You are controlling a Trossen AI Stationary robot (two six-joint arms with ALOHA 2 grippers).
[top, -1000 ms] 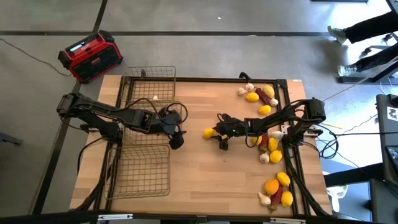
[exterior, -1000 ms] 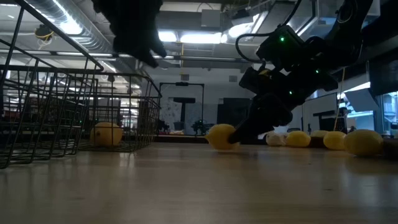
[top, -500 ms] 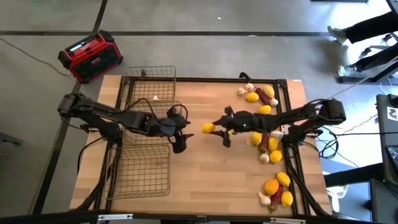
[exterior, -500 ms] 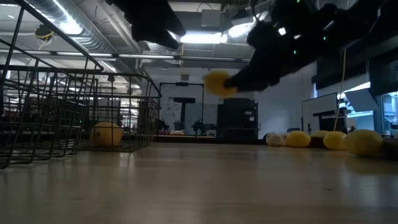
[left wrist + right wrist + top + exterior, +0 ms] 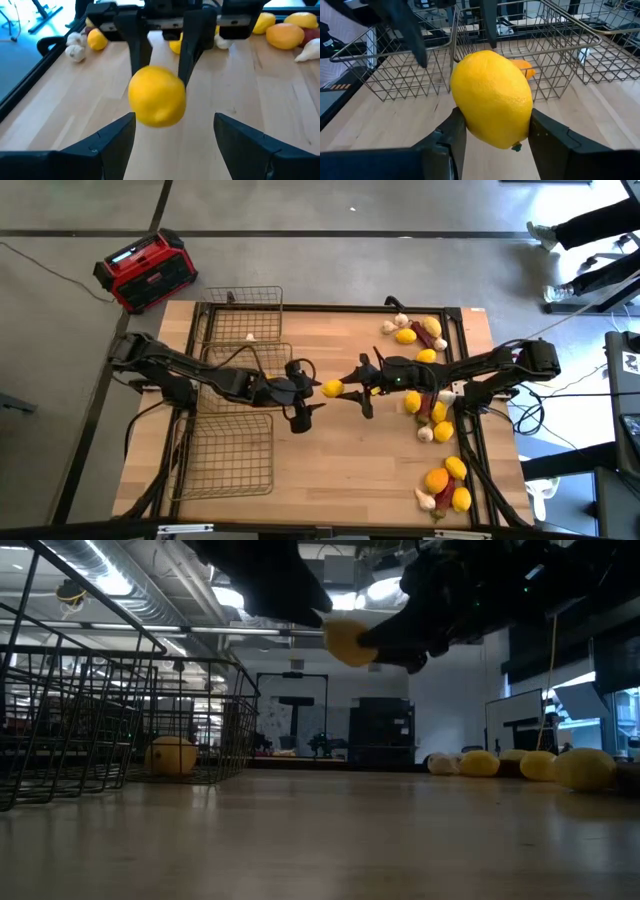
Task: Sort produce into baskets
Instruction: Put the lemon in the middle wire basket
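Holding a yellow lemon (image 5: 333,388) clear above the middle of the bench (image 5: 340,470), your right claw (image 5: 345,388) has its fingers clamped on the fruit's sides. Your left claw (image 5: 312,387) faces it, fingers spread and released, just beside the lemon. Behind it stand the wire baskets (image 5: 238,330), one holding an orange citrus (image 5: 172,755).

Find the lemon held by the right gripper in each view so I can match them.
High: lemon mid-table, between both grippers.
Low: top centre, off the table.
Left wrist: centre, beyond open fingers.
Right wrist: centre, between fingers.
Shared landmark: wooden table top.
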